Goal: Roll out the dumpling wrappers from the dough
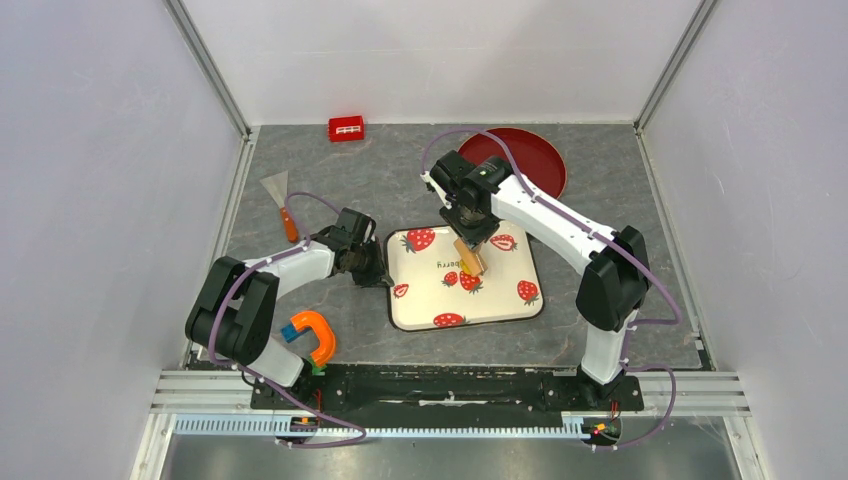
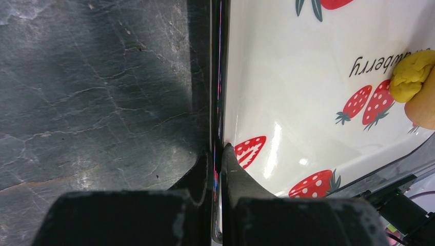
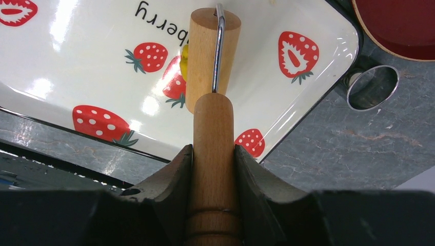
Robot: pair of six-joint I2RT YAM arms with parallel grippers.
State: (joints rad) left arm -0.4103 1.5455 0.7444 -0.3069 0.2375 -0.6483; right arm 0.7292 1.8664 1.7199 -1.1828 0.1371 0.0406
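1. Clamp [image 1: 312, 337], orange with a blue end, C-shaped. It lies on the tabletop [image 1: 620, 320] close to the base of the left arm.
2. Left gripper [image 2: 219, 154]. Its fingers are pressed together on the left rim of the tray, one outside the rim and one inside it.
3. Tray [image 1: 500, 308], white and rectangular with rounded corners. It is printed with red strawberries and dark lettering and lies flat at the middle of the tabletop.
4. Dough [image 2: 410, 74], a bright yellow lump. It sits on the tray near the middle, beside the lettering and a pair of strawberry prints, and touches the barrel of the rolling pin. From the right wrist only a yellow sliver shows at the barrel's left side.
5. Rolling pin [image 3: 208, 56], tan wood, with a metal rod joining the barrel to the handle. The barrel rests over the tray.
6. Right gripper [image 3: 213, 154]. It is clamped on the rolling pin's wooden handle, with a finger on each side.
7. Metal ring [image 3: 373, 87], on the tabletop just beyond the tray's far right corner.
8. Scraper [image 1: 281, 205], with a metal blade and an orange handle. It lies left of the tray, well apart from it.
9. Plate [image 1: 535, 160], dark red and round, at the far right and partly covered by the right arm.
10. Box [image 1: 347, 128], small and red, at the far edge of the tabletop.
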